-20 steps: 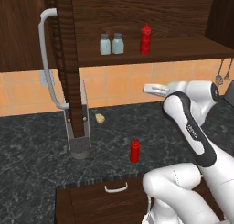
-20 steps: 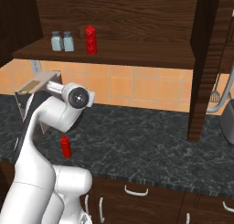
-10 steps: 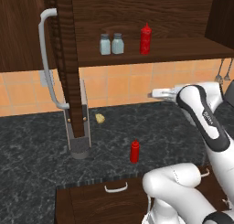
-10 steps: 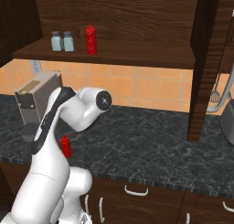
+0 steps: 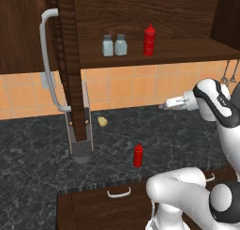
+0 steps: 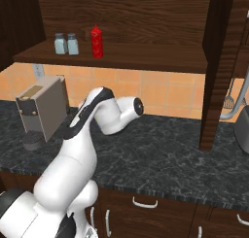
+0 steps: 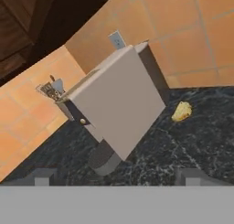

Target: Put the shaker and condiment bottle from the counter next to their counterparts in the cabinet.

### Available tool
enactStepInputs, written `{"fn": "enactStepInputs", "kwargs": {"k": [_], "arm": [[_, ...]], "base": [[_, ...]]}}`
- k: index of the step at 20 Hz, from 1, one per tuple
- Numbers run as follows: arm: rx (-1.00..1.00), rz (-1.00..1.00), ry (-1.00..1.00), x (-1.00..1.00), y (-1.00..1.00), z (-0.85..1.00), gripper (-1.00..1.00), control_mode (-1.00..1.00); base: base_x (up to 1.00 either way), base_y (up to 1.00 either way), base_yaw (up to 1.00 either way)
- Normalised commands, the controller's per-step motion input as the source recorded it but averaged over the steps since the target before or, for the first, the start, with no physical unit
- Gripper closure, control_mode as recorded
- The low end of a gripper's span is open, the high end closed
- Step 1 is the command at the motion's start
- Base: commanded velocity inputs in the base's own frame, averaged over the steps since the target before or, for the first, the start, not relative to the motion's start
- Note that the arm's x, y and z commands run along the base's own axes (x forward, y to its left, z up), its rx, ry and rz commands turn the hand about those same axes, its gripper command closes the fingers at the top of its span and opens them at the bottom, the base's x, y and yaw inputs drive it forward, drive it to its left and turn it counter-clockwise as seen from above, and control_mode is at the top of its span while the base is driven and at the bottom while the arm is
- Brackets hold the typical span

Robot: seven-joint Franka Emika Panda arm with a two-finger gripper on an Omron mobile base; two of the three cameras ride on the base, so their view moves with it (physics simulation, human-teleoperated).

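Simulated kitchen. Back wall: orange-tan square tiles (image 5: 126, 90) with pale grout; white wall outlet (image 7: 117, 39) above grey boxy coffee machine (image 6: 44, 107). Machine stands on dark surface against wall, dark round base beneath. Small yellow lump (image 5: 102, 122) lies just beside machine. Brown wooden base cabinets with curved grey handles (image 6: 145, 203) below. At right, metal utensils (image 5: 228, 74) hang against tiles. Grey rounded appliance (image 6: 242, 127) at far right edge. Even, soft light, no window.
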Motion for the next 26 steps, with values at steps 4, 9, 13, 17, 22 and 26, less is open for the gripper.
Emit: {"fn": "enactStepInputs", "kwargs": {"k": [4,9,13,17,22,26], "arm": [[0.03,0.39,-0.02,0.0,-0.57,-0.69,-1.0,-1.0],[0.0,0.45,-0.1,0.0,-0.33,-0.45,-1.0,-1.0],[-0.01,0.38,-0.38,-0.12,-0.06,-0.28,-1.0,-1.0],[-0.03,0.35,-0.63,-0.59,0.0,-0.57,-1.0,-1.0],[0.0,0.19,-0.49,-0.89,0.02,-0.43,-1.0,-1.0],[0.08,0.1,-0.21,-0.42,0.0,0.0,-1.0,-1.0]], "base": [[0.0,0.0,0.0],[0.0,0.0,0.0],[0.0,0.0,0.0],[0.0,0.0,0.0],[0.0,0.0,0.0],[0.0,0.0,0.0]]}}
